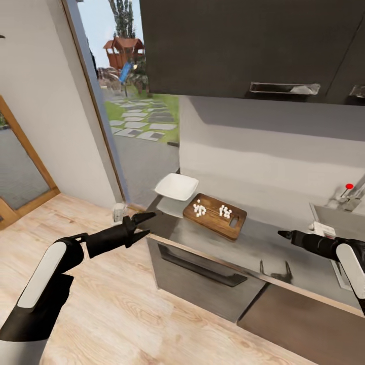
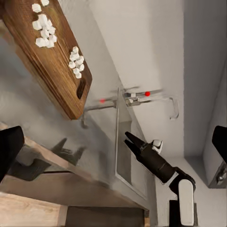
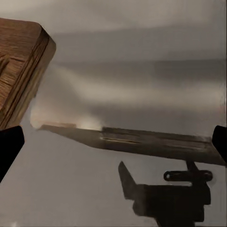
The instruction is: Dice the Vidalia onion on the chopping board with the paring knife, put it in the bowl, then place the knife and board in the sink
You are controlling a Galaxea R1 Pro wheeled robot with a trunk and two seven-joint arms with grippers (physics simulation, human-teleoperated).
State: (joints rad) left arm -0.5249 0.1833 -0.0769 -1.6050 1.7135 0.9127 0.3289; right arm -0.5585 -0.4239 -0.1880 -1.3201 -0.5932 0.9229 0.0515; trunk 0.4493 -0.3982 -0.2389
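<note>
White diced onion (image 1: 212, 209) sits loose on the chopping board (image 1: 215, 216); light, scatters easily, so lift the stiff board by its edges. Left claw (image 1: 147, 225) wide and empty; right claw (image 1: 282, 234) also wide, empty.

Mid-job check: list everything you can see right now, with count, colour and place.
chopping board: one, dark brown, on the countertop, right of the bowl
diced onion: two clusters, white, on the board
bowl: one, white, at the countertop's left end
countertop: one, glossy grey
sink: one, steel, far right; tap with red knob
wall cabinets: dark, above
left gripper: black, open, off the counter's left end
right gripper: black, over the counter near the sink
</note>
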